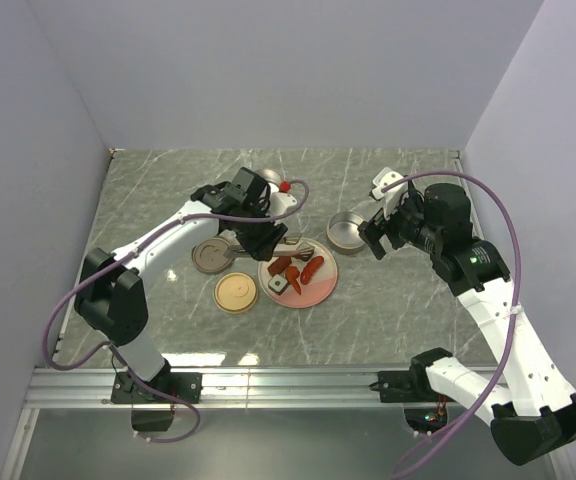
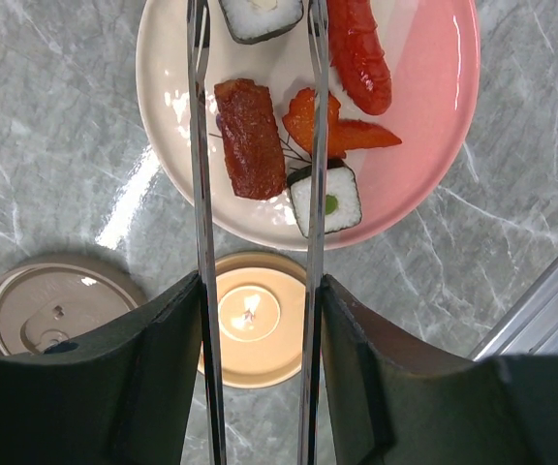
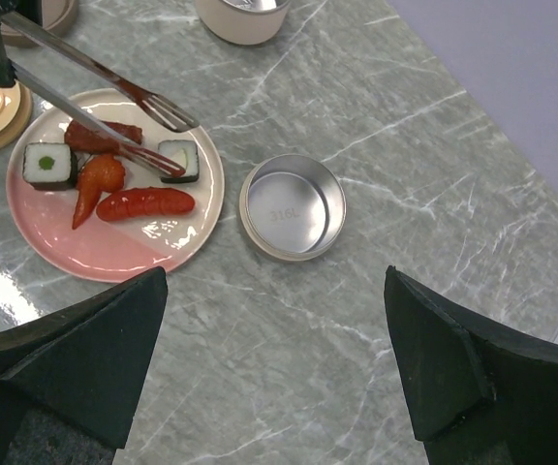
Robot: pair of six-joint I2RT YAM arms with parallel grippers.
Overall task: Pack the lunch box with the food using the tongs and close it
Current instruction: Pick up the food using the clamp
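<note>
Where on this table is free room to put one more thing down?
Bare table lies between the plate and the near edge, and in the back left corner behind the brown lid. It is crowded left of the plate, where the tan lid and brown lid sit close, and over the plate, where the tongs reach in.

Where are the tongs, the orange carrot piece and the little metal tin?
tongs (image 2: 201, 194), left wrist view, on one slim arm.
orange carrot piece (image 3: 100, 176), right wrist view, on its thick end.
metal tin (image 3: 294, 208), right wrist view, on its bare floor.
</note>
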